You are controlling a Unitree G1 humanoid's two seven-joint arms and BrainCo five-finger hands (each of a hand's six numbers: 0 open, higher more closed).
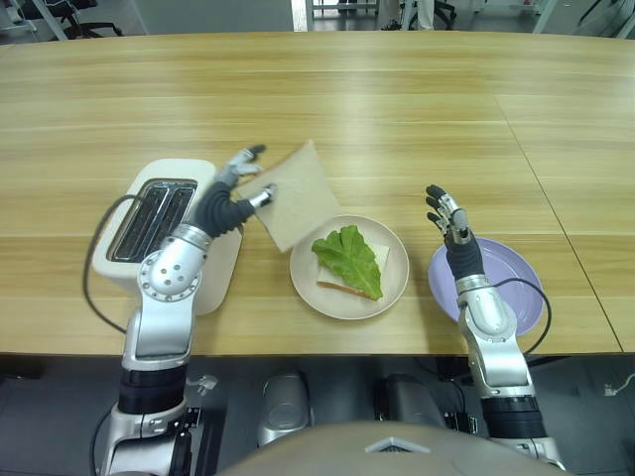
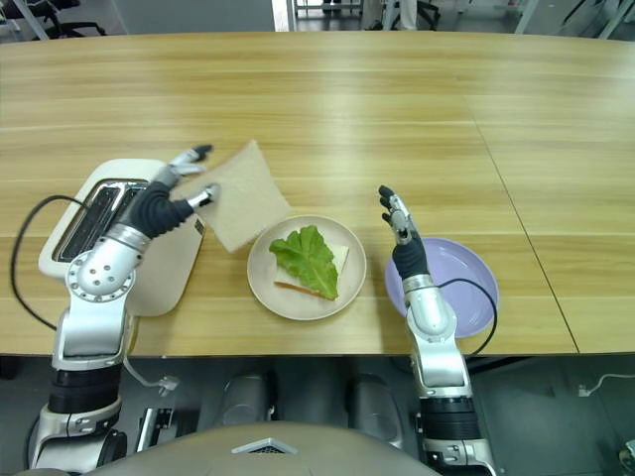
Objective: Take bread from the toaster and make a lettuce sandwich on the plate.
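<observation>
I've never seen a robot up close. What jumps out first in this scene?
The left hand grips a slice of bread by its edge, between the white toaster and the beige plate. On that plate a green lettuce leaf lies on another slice. To the right, the right hand stands open, fingers up, at the left edge of a purple plate.

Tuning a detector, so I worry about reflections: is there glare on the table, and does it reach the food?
Left eye view: a pale sheen streaks the far middle of the table, fading before the bread slice in the left hand. Right eye view: same streak; the lettuce is evenly lit, without glare.
</observation>
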